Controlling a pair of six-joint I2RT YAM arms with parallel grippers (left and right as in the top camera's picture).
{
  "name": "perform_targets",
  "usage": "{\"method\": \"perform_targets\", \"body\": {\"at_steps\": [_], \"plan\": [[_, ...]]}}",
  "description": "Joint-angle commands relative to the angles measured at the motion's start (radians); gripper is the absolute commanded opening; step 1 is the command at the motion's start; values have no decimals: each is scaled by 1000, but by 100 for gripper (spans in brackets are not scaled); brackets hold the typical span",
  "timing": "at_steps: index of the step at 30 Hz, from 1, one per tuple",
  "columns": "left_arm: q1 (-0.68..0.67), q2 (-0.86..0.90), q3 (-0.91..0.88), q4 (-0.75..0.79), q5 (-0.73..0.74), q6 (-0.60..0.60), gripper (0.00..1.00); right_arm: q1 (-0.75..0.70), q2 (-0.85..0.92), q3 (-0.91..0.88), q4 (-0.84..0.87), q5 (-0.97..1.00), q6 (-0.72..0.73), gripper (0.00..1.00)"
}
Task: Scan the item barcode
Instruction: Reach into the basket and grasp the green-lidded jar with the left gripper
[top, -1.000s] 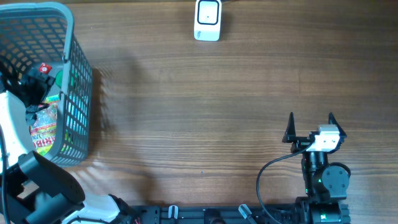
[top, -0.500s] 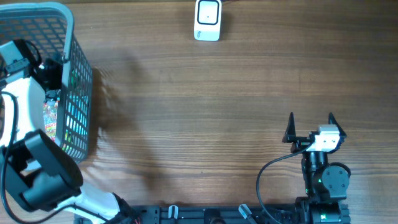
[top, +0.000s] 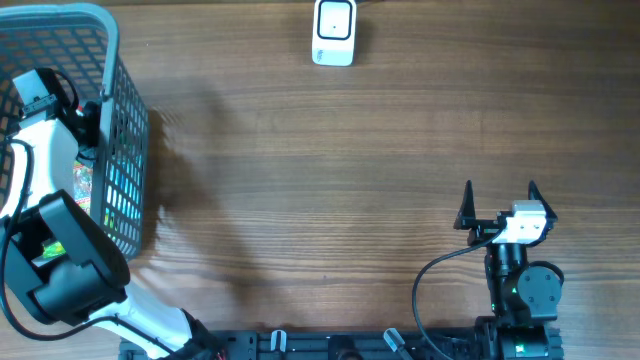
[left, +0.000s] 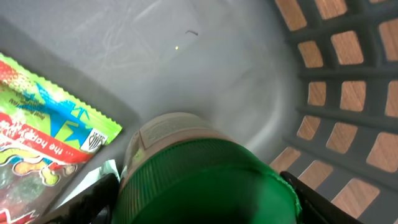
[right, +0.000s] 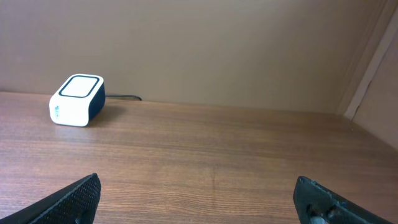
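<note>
Overhead, a wooden table (top: 350, 150) carries a grey basket (top: 125, 130) at its left edge. The left gripper (left: 199, 186) is inside the basket, its fingers (left: 99, 196) flanking a green-lidded jar (left: 180, 134) beside a snack packet (left: 43, 118); whether they grip it cannot be told. The right gripper (top: 500, 188) is released, with nothing between its jaws. A white scanner (top: 334, 32) sits at the far edge.

The left arm (top: 45, 200) rises from its base at the near left corner, its white link stretching away toward the far side, and bends down at the wrist so that the left hand (left: 202, 196) points downward, its dark fingers (left: 102, 196) set apart; whether they press on what lies between them cannot be told. The right arm (top: 520, 285) sits folded over its base at the near right. The right hand (top: 500, 190) lies level, pointing toward the far side, fingers spread wide.
</note>
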Motion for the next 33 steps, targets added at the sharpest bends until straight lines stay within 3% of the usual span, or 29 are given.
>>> {"method": "perform_targets", "body": {"at_steps": [1, 15, 17, 18, 24, 27, 33], "plan": [[2, 18, -3, -45, 0, 19, 71, -7, 0, -1, 2, -5, -8, 100], [187, -157, 79, -246, -14, 19, 73, -7, 0, -1, 2, -5, -9, 100], [181, -158, 79, -256, -14, 19, 97, -7, 0, -1, 2, -5, -9, 100], [173, -157, 79, -261, -14, 19, 100, -7, 0, -1, 2, -5, -9, 100], [105, -157, 79, -183, 137, 19, 100, -7, 0, -1, 2, -5, -9, 100], [48, -144, 79, -92, 136, 14, 100, -7, 0, -1, 2, -5, -9, 100], [-1, -29, 79, -57, 132, -11, 100, -7, 0, -1, 2, -5, -9, 100]]}}
